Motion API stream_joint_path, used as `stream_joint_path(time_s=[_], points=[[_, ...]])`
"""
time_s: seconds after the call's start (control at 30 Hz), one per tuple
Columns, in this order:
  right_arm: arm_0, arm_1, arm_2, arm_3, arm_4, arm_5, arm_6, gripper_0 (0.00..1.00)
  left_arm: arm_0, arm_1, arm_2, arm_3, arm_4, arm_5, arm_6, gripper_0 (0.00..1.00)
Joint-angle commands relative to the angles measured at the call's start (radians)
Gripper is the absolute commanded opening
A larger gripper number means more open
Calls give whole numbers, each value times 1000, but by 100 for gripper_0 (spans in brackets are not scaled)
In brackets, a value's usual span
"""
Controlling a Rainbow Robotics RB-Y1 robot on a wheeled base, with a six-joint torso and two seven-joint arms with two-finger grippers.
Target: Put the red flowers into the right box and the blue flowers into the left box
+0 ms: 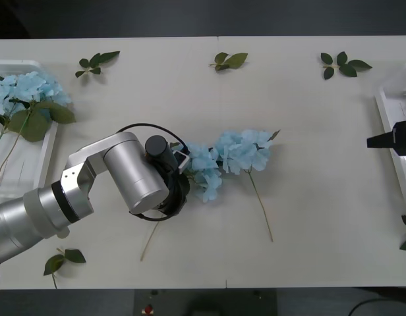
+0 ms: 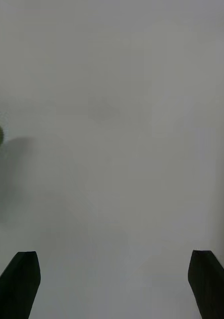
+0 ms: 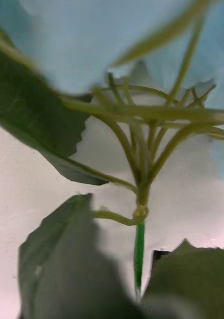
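Pale surface [image 1: 308, 230]: fluffy sky-blue flowers [image 1: 28, 89] already in shallow white left box [image 1: 48, 155], more mid-surface under left gripper [image 1: 180, 164], fingers' state unclear; right fingers [image 2: 209, 279] spread, empty.

I'm looking at a blue flower [image 3: 92, 45] very close up, pale petals blurring across the far part of the frame. Its green stem [image 3: 138, 249] is running up to a node, thin yellow-green stalks fanning out from there. Big dark leaves [image 3: 57, 259] are crowding the near side. A dark bit is peeking beside the stem, can't tell what. White table surface [image 3: 32, 189] is showing behind.
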Motion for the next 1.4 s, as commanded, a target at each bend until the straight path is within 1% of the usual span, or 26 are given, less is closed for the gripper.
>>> stream_joint_path(time_s=[0.03,0.2,0.33,0.47,0.5,0.6,0.67,0.7,0.73,0.83,0.9,1.0,1.17,1.3,1.4], points=[[-7,-17,-10,-166,112,8,-168,87,-42,-12,14,-19,-13,8,9,0],[-9,14,-12,-344,302,84,-383,87,-45,-9,27,-53,-38,31,11,0],[-9,71,-10,-447,439,166,-501,87,-41,3,83,-128,-73,120,7,0],[-9,138,-9,-528,577,275,-567,87,-19,11,169,-223,-87,220,3,0],[-9,169,-4,-555,639,311,-583,87,-9,13,202,-255,-88,252,0,0],[-40,226,51,-593,742,375,-624,87,22,13,297,-330,-98,318,-11,0],[-75,244,103,-594,779,384,-644,87,41,13,354,-372,-105,353,-20,0],[-103,255,154,-594,817,384,-669,87,51,13,400,-399,-107,379,-34,0],[-115,261,174,-594,836,384,-676,87,56,13,422,-409,-107,390,-45,0],[-168,296,286,-591,929,384,-744,86,80,13,541,-448,-113,438,-101,0],[-190,326,340,-578,985,390,-779,87,94,11,616,-465,-116,453,-135,0],[-210,379,376,-545,1035,395,-791,86,113,11,710,-474,-118,458,-187,0],[-219,503,379,-461,1094,395,-780,87,134,13,856,-470,-110,462,-282,0],[-222,565,379,-413,1129,394,-770,86,137,16,946,-439,-99,464,-342,0],[-231,582,410,-393,1161,386,-764,86,137,22,1011,-402,-90,464,-393,0]])
